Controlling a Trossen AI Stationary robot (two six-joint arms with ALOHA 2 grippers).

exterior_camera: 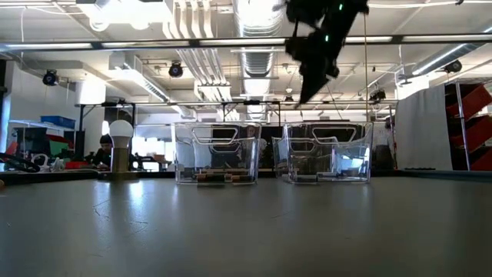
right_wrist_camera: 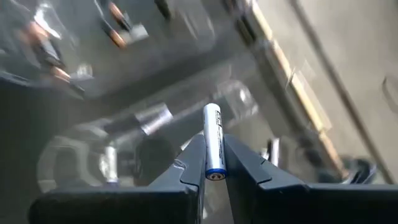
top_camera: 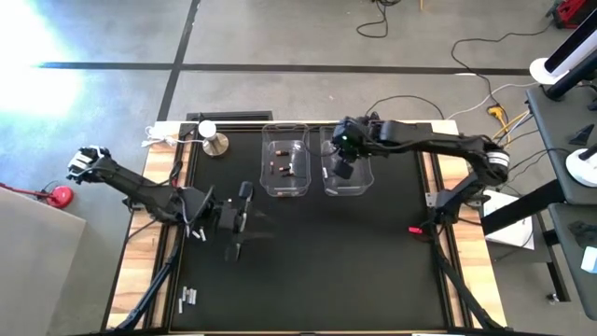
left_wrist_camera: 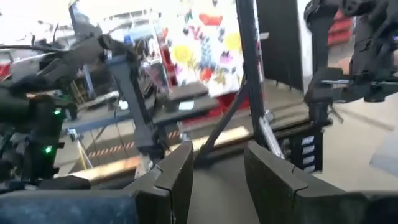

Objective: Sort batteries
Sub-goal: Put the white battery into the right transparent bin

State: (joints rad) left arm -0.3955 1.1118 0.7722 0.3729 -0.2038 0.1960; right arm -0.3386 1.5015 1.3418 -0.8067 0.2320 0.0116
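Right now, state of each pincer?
Left pincer: open, holding nothing, raised over the table's left side.
Right pincer: closed on a white battery, above the right-hand clear bin.

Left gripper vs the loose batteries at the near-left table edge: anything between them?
Nothing. In the high view, bare black mat separates the left gripper from the loose batteries. The right gripper, over the right bin, holds a white battery.

Batteries (top_camera: pixel 188 298) at table edge: too small.
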